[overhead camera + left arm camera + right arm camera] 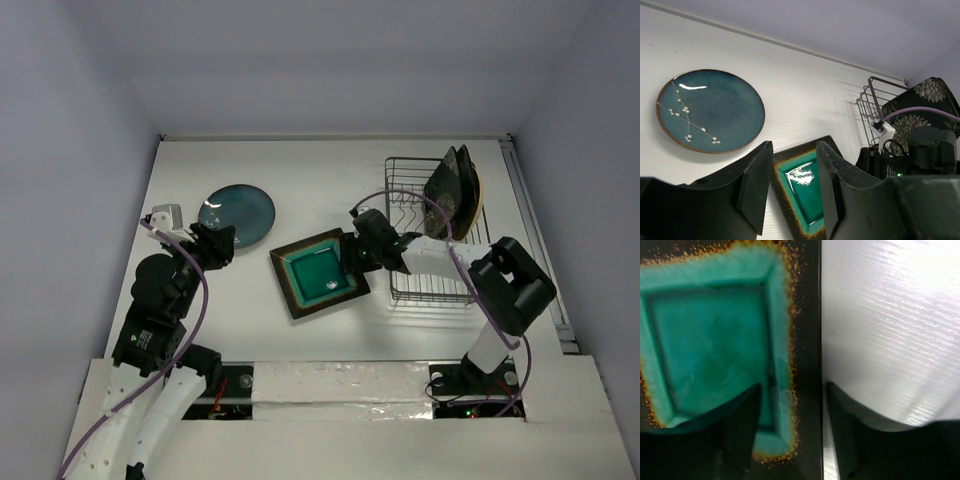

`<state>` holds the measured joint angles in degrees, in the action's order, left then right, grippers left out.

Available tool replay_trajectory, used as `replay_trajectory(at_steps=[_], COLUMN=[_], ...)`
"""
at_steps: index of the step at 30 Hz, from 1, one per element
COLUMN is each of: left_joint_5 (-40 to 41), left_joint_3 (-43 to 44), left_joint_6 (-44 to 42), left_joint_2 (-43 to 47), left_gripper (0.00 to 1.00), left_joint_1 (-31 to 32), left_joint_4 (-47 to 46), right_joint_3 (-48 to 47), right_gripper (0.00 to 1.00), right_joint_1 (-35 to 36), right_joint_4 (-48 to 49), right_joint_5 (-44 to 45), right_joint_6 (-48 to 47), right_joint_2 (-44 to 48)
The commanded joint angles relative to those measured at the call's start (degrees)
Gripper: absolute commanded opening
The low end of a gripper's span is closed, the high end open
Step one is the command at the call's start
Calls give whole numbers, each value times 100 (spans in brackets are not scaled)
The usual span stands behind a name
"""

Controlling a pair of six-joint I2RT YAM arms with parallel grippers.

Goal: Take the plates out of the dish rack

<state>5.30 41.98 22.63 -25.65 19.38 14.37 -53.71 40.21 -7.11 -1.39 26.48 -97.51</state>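
Out on the white desk (300,170) already: round glossy teal plate (237,215) at the left, and dark square plate with teal centre (318,272) lying flat mid-desk. Standing on edge at the right end of the rectangular silver wire dish rack (402,190): black square plate with white flowers (445,190), and close behind it a round tan plate (474,195), mostly hidden.

Right tool (792,425) open, jaws parted astride the right rim of the teal-centred square plate, gripping nothing. Left tool (792,190) likewise open and empty, hovering just beside the round teal plate and pointing across the desk towards the rack.

Probably glazed ceramic, judging by the gloss. Expect stiff, fairly heavy for a two-finger pinch, slick on the glaze, and liable to chip or crack if dropped or knocked against the wires. Take the flowered plate first, as the one facing the open part of the rack. Pinch the upper rim from both faces, deep enough to stop the glaze sliding out. Lift straight up clear of the dividers before tilting. Lower gently and flat, well apart from the two plates already out.
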Motion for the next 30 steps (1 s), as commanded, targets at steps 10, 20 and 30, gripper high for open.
replay_trajectory(at_steps=[10,20,30], left_joint_5=[-47,-73,-135], left_joint_3=[-23,-32,-49], left_joint_6=[13,4,-4], left_joint_2=[-10,25,16], left_gripper=[37,39,40], left_joint_1=[-39,-39,-39], left_joint_4=[-260,-251,-259], right_joint_3=[-1132,-1887,-3249], right_gripper=[43,0,36], right_joint_1=[251,-1021,-2192], right_joint_4=[-932,-1978,-2786], right_joint_5=[979,3390,3637], right_joint_6=[-284,-793,-1338], right_joint_2=[1471,2737,1773])
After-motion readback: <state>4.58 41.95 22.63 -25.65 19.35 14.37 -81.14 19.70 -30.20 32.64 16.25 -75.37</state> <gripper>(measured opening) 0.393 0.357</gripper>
